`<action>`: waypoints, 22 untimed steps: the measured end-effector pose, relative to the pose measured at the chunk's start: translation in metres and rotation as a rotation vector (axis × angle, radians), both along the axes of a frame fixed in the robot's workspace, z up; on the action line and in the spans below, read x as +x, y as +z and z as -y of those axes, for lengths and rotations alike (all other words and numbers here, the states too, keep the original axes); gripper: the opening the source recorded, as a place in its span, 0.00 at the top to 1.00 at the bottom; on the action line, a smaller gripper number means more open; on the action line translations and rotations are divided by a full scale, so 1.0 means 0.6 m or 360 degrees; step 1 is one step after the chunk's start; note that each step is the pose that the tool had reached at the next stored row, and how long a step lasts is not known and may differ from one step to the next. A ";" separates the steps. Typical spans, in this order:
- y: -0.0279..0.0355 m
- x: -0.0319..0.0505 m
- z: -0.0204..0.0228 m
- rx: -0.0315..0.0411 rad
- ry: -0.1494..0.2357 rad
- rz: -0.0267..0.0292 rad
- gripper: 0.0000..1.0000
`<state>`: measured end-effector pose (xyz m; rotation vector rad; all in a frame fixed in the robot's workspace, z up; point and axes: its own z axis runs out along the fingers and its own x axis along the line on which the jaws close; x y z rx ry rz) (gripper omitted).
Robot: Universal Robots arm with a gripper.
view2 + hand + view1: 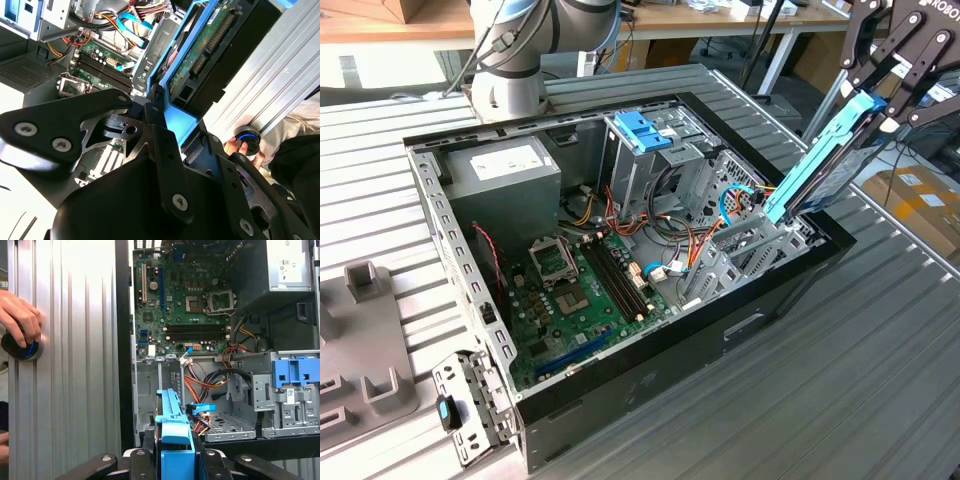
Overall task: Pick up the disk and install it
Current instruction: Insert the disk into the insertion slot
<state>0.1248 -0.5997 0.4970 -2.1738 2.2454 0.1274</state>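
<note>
Exterior view's left first: the open case (650, 375) holds a supply box (505, 170), board (582, 300) and cage (655, 165). On the exterior view's right, at the case's edge, the disk (812, 172) leans tilted, its upper end clamped in the gripper (873, 105).

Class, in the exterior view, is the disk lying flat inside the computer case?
No, the gripper holds the disk steeply tilted, most of it rising above the rim of the computer case.
</note>
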 end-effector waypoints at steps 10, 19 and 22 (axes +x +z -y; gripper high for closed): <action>-0.003 -0.003 0.0012 0.0000 0.0000 0.00000 0.63; -0.007 -0.005 0.0027 0.0000 0.0000 0.00000 0.63; -0.008 -0.006 0.0031 0.0000 0.0000 0.00000 0.63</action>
